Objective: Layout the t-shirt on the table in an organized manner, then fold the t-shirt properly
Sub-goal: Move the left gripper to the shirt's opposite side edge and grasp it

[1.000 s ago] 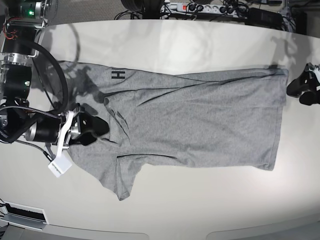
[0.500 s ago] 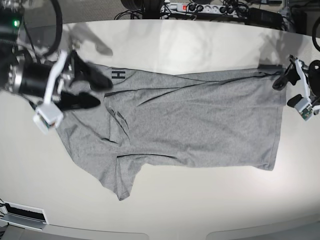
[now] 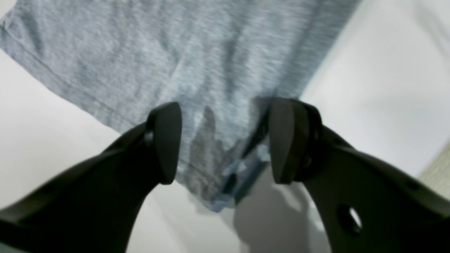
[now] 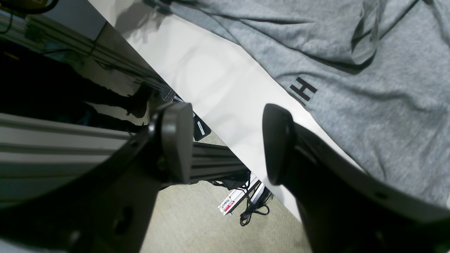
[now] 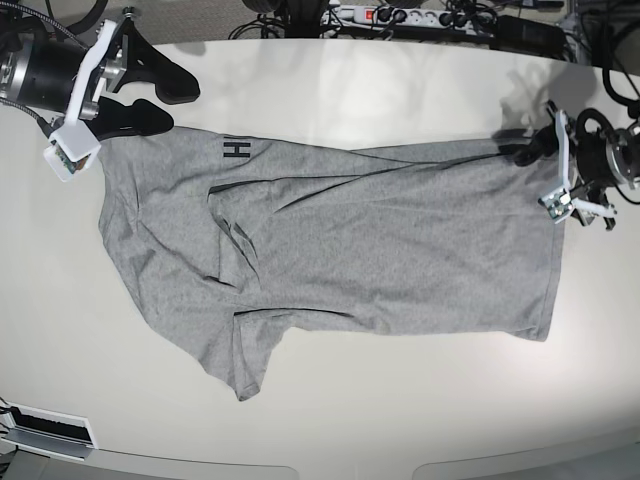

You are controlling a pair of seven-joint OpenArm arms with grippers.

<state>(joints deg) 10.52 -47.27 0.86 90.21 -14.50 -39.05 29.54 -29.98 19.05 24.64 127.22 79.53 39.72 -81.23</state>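
Now that our right fingers [image 5: 165, 100] have swung, open and empty, from the sleeve to the far lettered edge, and our left fingers [image 5: 520, 150] spread over the hem corner, the t-shirt [image 5: 350, 250] lies half-folded lengthwise on the tabletop [image 5: 400, 420], awaiting another fold.

Power strip [image 5: 400, 16], cables beyond far edge; carpet floor [image 4: 197, 225] below.
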